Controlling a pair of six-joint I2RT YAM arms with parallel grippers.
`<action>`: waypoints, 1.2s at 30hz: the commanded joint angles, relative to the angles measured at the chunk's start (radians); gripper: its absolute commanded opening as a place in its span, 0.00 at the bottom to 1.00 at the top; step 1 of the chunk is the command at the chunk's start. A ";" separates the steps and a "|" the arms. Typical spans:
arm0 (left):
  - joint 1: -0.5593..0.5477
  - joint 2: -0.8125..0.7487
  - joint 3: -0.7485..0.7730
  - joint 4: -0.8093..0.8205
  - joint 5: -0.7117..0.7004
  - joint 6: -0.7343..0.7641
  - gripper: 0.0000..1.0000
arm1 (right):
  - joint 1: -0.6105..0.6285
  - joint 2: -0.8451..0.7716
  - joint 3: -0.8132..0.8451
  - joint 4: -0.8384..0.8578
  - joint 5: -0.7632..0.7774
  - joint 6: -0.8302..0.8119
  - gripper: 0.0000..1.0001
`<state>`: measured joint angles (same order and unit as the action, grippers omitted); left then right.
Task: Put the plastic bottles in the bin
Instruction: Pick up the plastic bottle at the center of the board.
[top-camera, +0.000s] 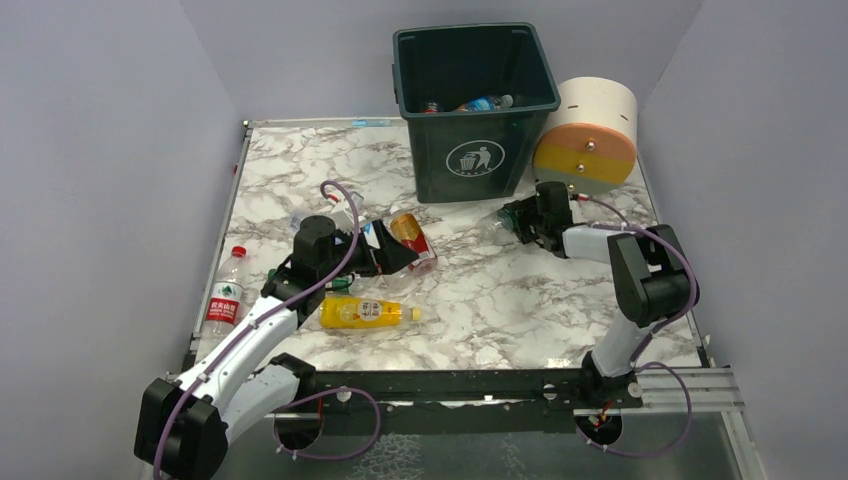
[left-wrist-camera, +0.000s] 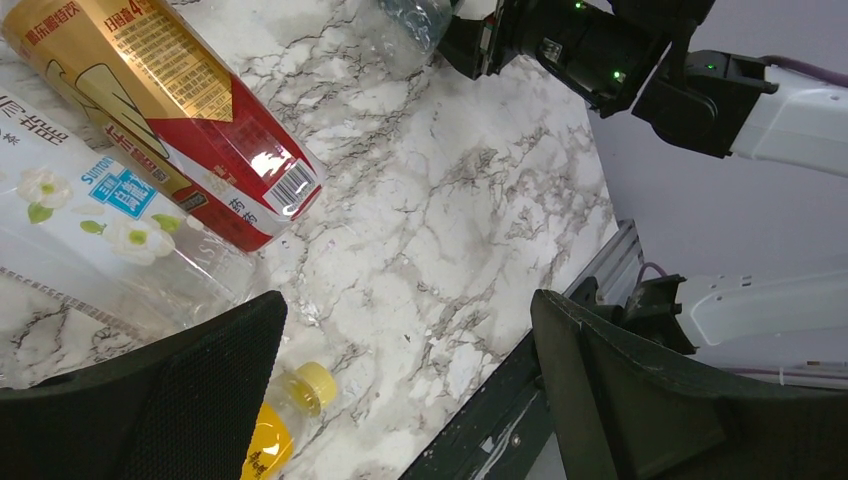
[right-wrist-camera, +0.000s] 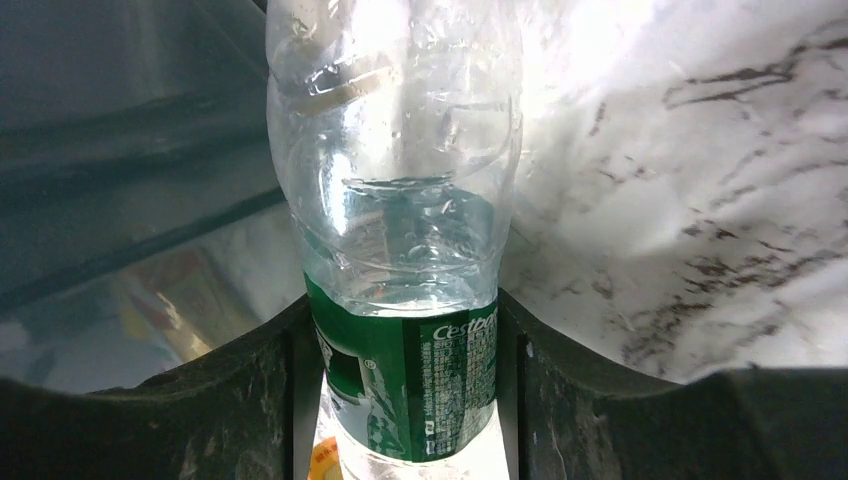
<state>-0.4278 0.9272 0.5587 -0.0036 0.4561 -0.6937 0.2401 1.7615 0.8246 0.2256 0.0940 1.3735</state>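
Green-label bottle (right-wrist-camera: 400, 200) lengthwise in right tool (right-wrist-camera: 405, 340), clear end outward, beside bin (top-camera: 475, 150).

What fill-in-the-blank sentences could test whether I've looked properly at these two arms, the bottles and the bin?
1. The right gripper is closed on a clear bottle whose label is ____.
2. The left gripper holds nothing, and its jaws stand ____.
3. The litter symbol on the front of the bin is ____.

Missing words: green; open; white.
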 joint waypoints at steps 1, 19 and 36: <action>-0.003 -0.031 -0.001 -0.014 0.008 0.013 0.99 | -0.002 -0.061 -0.067 -0.010 0.011 -0.083 0.57; -0.005 -0.077 0.023 -0.072 -0.014 0.025 0.99 | -0.002 -0.584 -0.249 -0.213 -0.163 -0.464 0.54; -0.006 -0.057 0.117 -0.195 0.003 0.064 0.99 | -0.002 -0.738 0.232 -0.409 -0.272 -0.823 0.55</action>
<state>-0.4278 0.8677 0.6449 -0.1680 0.4553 -0.6453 0.2401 0.9997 0.9279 -0.1814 -0.1150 0.6434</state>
